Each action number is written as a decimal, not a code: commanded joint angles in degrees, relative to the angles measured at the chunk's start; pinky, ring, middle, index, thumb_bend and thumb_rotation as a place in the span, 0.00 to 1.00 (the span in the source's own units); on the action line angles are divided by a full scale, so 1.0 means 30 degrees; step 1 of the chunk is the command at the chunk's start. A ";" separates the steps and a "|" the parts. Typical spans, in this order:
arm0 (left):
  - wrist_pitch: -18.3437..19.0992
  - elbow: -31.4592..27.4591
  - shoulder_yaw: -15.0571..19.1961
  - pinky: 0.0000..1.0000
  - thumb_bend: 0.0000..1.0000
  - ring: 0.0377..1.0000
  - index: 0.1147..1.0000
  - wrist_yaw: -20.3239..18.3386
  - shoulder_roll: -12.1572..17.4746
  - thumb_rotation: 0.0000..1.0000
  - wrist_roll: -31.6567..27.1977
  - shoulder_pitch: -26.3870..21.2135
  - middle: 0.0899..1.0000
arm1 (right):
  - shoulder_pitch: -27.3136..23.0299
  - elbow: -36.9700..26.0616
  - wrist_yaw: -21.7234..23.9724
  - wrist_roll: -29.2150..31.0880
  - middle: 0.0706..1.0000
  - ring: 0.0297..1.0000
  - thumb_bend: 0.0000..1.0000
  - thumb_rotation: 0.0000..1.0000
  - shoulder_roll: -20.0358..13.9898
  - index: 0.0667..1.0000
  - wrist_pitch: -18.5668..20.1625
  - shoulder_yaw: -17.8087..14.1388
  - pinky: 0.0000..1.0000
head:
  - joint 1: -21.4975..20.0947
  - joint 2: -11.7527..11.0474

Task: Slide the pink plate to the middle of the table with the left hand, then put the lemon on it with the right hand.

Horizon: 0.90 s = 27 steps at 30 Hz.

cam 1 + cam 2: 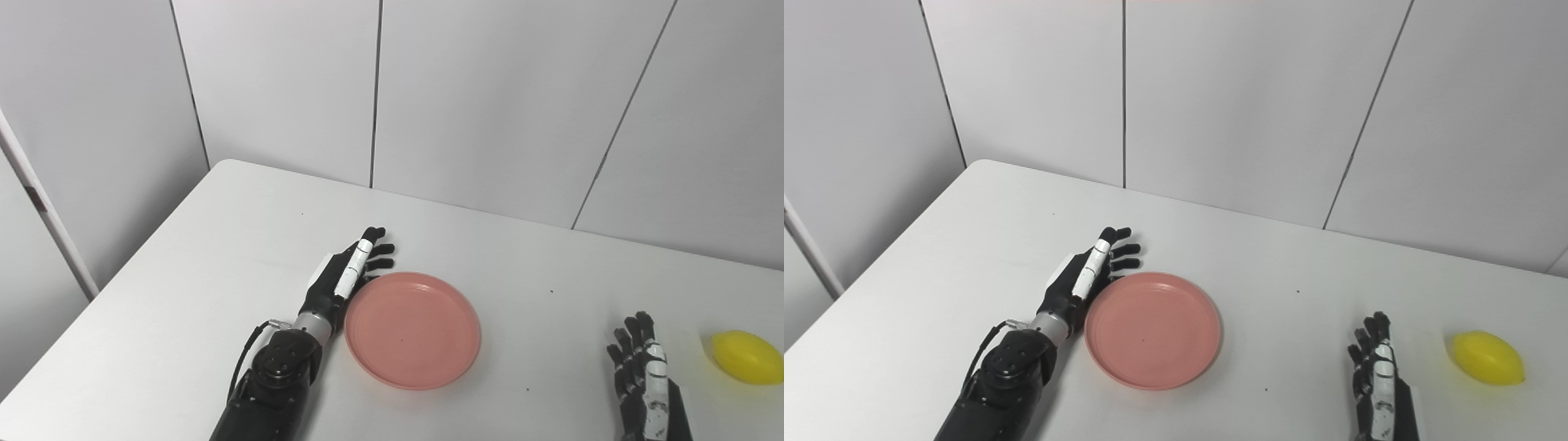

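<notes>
Nearest, at the bottom right edge: right hand (1377, 378) enters from below, resting low over the table (184, 294), fingers (634, 346) extended and slightly spread, grasping nothing. It sits to the left of the lemon and is apart from it, with a strip of bare tabletop between them.

Lemon (748, 357): yellow, lying on its side on the table at the near right, close to the right edge of the left eye view. Nothing touches it. It is well apart from the plate.

Left forearm (998, 380): black, comes in from the bottom left and angles toward the far right, with a cable looping near the wrist.

Plate (1153, 329): pink, round, shallow, flat on the table, roughly central left-to-right and toward the near half of the tabletop. Nothing rests on it.

Left hand (343, 275): lies along the plate's far left rim, on edge against the table, fingers (375, 248) stretched out straight and reaching past the rim toward the far side. Fingers released, not wrapped on anything. The side of the hand looks to be in contact with the rim, though I cannot tell for certain from either view.

Farthest: the table's far edge meets a pale panelled wall (490, 92) with 3 thin vertical seams in the left eye view.
</notes>
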 commanded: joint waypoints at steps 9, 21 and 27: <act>0.1114 -0.0603 -0.1118 0.65 0.75 0.81 0.86 -0.0641 -0.0828 1.00 0.0332 0.0223 0.84 | 0.1284 0.1377 -0.0289 -0.0129 1.00 1.00 0.66 0.97 0.0992 1.00 -0.0703 0.0606 1.00 | -0.0624 0.0221; 0.1895 -0.1749 -0.1374 0.64 0.72 0.82 0.87 -0.0936 -0.0980 1.00 0.0109 0.0323 0.85 | 0.1294 0.0980 -0.1182 -0.0914 0.98 0.99 0.73 0.92 0.1901 1.00 -0.0287 0.1171 1.00 | -0.3253 0.0849; 0.1960 -0.1810 -0.1498 0.68 0.72 0.82 0.88 -0.1335 -0.0876 1.00 0.0218 0.0182 0.85 | 0.1241 0.0823 -0.1726 -0.1536 0.99 0.99 0.73 0.94 0.2264 1.00 -0.0079 0.1622 1.00 | -0.4362 0.1147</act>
